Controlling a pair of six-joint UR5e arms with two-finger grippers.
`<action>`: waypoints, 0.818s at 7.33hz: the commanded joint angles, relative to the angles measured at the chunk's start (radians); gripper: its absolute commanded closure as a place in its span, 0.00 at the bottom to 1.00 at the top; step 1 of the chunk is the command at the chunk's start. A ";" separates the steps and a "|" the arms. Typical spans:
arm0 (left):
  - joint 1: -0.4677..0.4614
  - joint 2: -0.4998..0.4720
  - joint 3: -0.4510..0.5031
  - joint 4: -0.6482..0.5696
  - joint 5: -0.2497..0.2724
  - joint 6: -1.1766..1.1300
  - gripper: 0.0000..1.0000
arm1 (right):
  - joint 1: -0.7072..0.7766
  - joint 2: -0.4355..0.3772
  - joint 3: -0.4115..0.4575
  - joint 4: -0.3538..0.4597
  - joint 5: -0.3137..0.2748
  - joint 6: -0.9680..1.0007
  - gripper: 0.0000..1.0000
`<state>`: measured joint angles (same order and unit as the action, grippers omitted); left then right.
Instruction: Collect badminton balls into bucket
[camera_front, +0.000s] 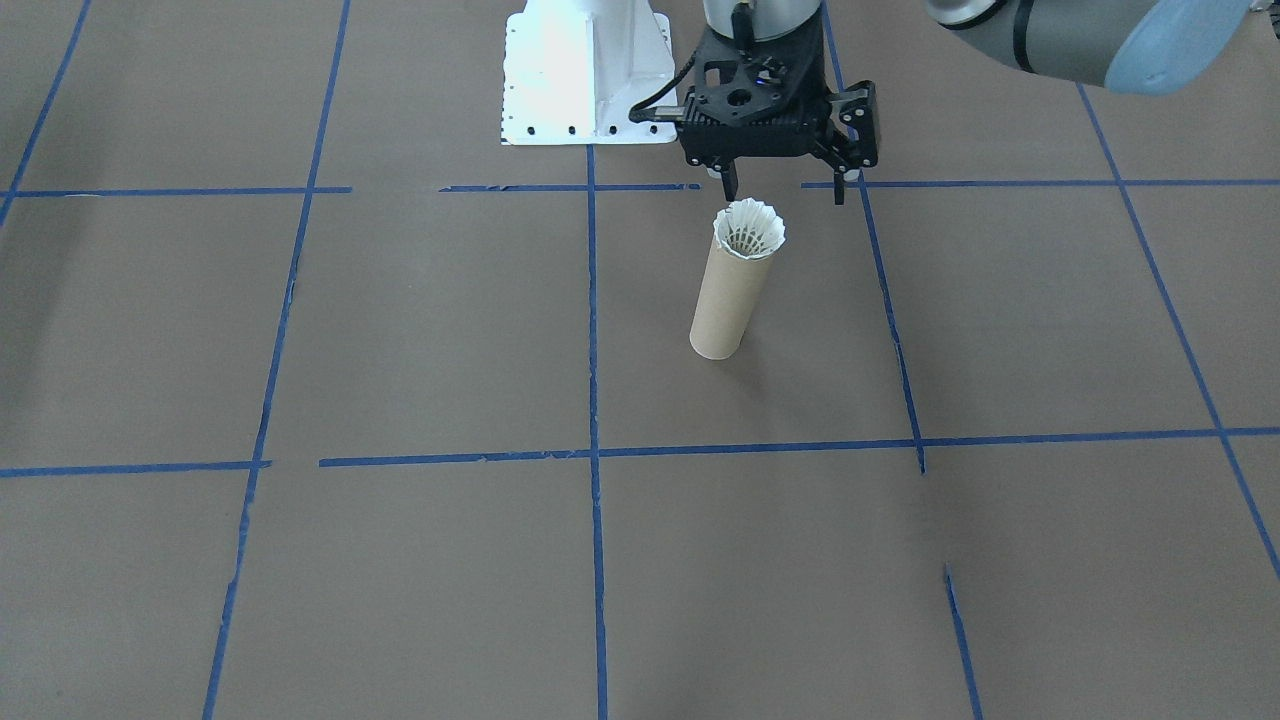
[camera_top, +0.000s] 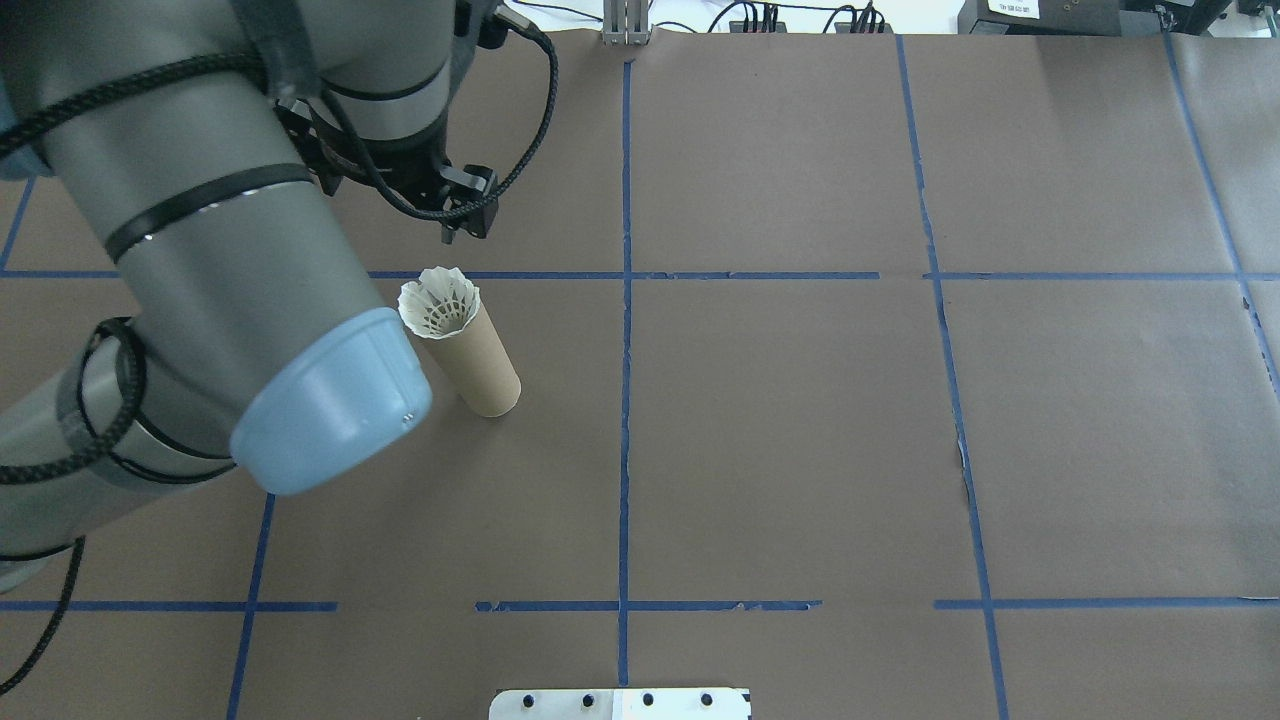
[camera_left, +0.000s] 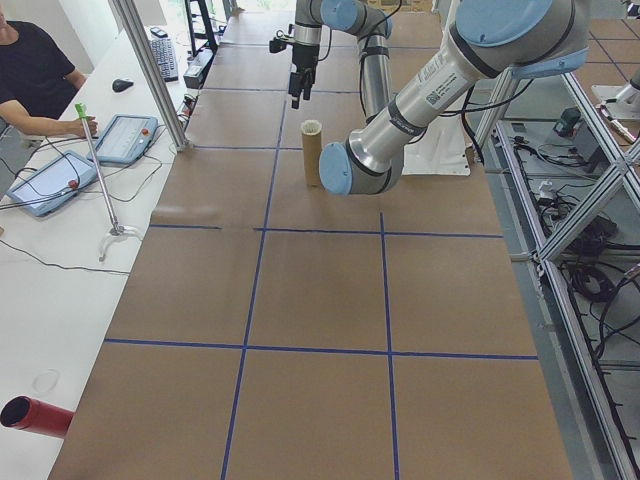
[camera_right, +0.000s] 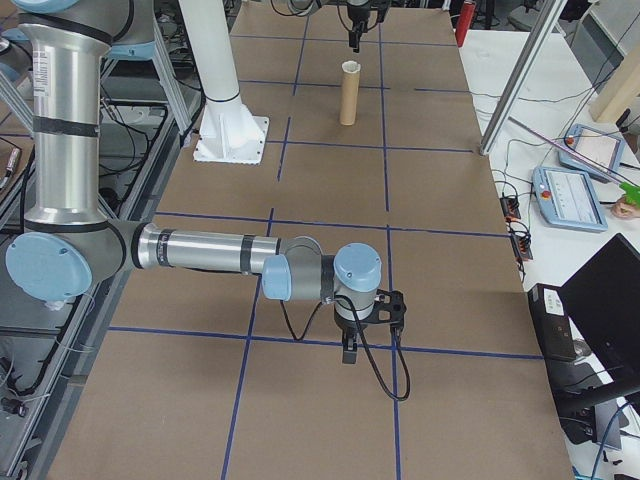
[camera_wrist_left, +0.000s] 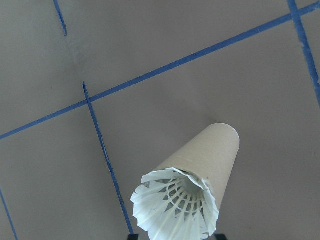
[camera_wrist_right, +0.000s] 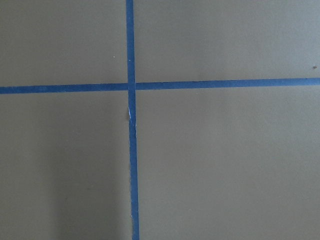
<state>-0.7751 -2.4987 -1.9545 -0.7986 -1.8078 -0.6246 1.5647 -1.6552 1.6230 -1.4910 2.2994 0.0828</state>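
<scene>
Two left fingers (camera_front: 731, 183) wide apart, empty, above shuttlecock (camera_front: 749, 230).

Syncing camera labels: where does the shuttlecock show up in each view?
Front-facing: shuttlecock upper centre, seated in the top of the cardboard tube.
Overhead: left of centre, beside the left arm's blue cap.
Exterior left: top centre, tiny.
Exterior right: top centre, tiny.
Left wrist: bottom centre, skirt facing the camera.
Right wrist: not in it.
Shared landmark: the tube, standing by a blue tape line.
</scene>
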 joint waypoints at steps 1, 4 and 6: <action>-0.145 0.198 -0.004 -0.292 -0.113 0.119 0.00 | 0.000 0.000 0.000 0.000 0.000 0.000 0.00; -0.447 0.388 0.216 -0.593 -0.445 0.438 0.00 | 0.000 0.000 0.000 0.000 0.000 0.000 0.00; -0.570 0.455 0.319 -0.605 -0.500 0.570 0.00 | 0.000 0.000 0.000 0.000 0.000 0.000 0.00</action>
<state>-1.2653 -2.0891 -1.7061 -1.3872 -2.2566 -0.1337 1.5647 -1.6552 1.6229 -1.4911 2.2994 0.0829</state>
